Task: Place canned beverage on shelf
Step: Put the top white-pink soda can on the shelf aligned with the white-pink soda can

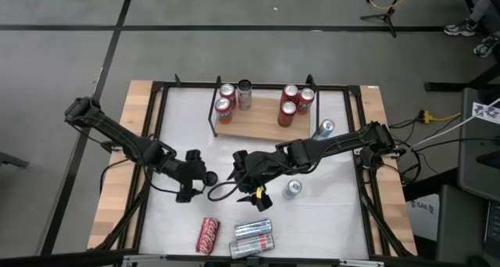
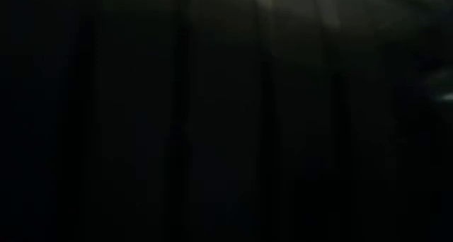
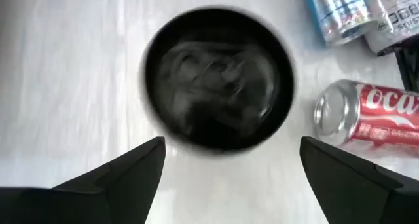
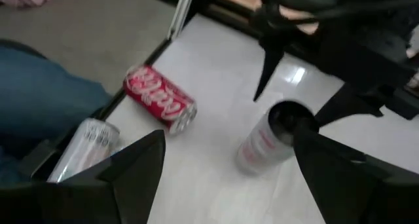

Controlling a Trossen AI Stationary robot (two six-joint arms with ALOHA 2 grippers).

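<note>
Three cans are seen lying on their sides at the near edge of the table [image 1: 328, 212]: one red can [image 1: 208, 234] and two silver cans [image 1: 251, 236] just beside it. Farther in, a dark-topped can [image 3: 219, 80] stands upright on the table, well apart from the shelf [image 1: 254, 125]. The left gripper [image 3: 232, 142] is held above it with its fingers spread wide and nothing grasped. The right gripper [image 4: 229, 135] is near, likewise spread and empty, and is aimed at the same can.

Several risks can be judged from this. If the left gripper is lowered off centre, the rim could be struck by one finger and the can tipped, after which it would roll on the smooth table. With both arms crowded round one can, contact between them is possible if both are moved at once.

At the far side, the shelf is already loaded with six cans [image 1: 287, 113] in two groups, and only the middle of the board is left bare. A can carried in crooked could knock those neighbours over. Nothing can be made out in the low view.
</note>
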